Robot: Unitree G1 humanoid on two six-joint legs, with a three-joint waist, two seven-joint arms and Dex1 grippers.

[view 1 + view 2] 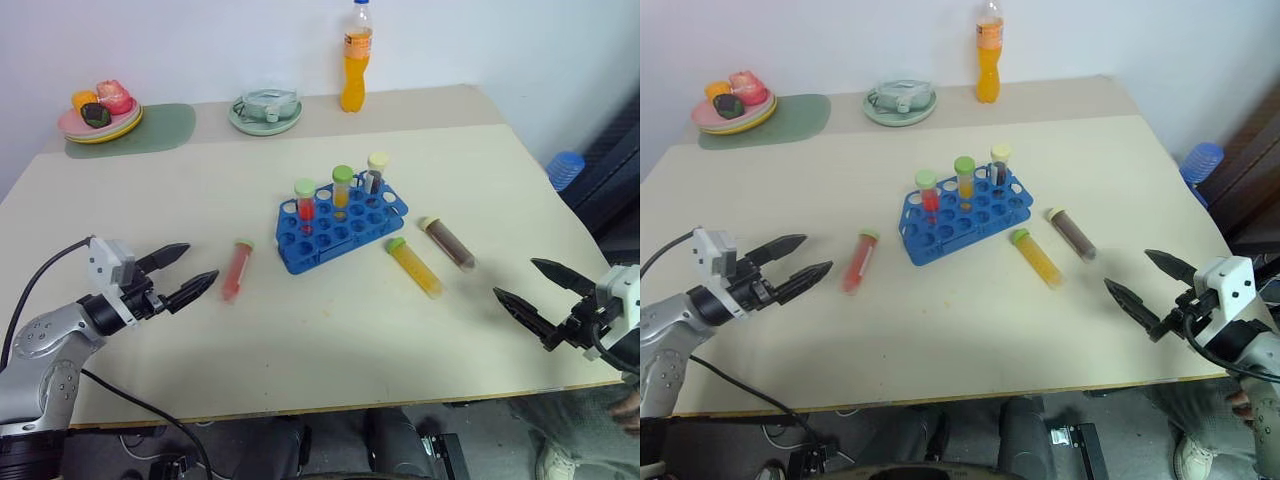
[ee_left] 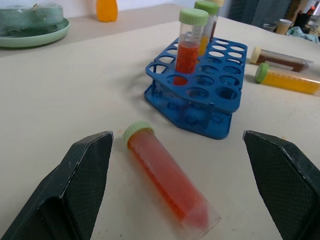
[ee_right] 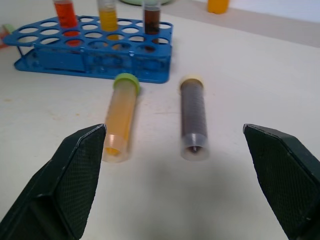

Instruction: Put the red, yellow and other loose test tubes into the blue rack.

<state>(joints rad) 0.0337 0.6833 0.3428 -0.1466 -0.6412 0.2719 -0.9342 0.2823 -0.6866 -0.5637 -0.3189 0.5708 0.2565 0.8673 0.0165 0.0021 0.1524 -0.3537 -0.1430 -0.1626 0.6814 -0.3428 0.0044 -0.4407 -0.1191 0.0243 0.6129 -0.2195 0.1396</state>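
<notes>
The blue rack point(image 1: 340, 228) stands mid-table with three capped tubes upright in its back row. A red test tube point(image 1: 236, 269) with a green cap lies flat to its left. My left gripper point(image 1: 188, 274) is open, level, just left of that tube, not touching it. A yellow test tube point(image 1: 414, 266) and a brown test tube point(image 1: 448, 243) lie side by side right of the rack. At the table's right front edge my right gripper point(image 1: 525, 289) is open and empty, short of both tubes. In the left wrist view the red tube point(image 2: 167, 178) lies between my fingers point(image 2: 82, 175).
Along the far edge stand an orange drink bottle point(image 1: 356, 56), a green dish point(image 1: 266, 111) and a plate of toy food point(image 1: 100, 110) on a green mat. A blue object point(image 1: 566, 168) sits off the table's right side. A cable point(image 1: 130, 400) hangs under my left arm.
</notes>
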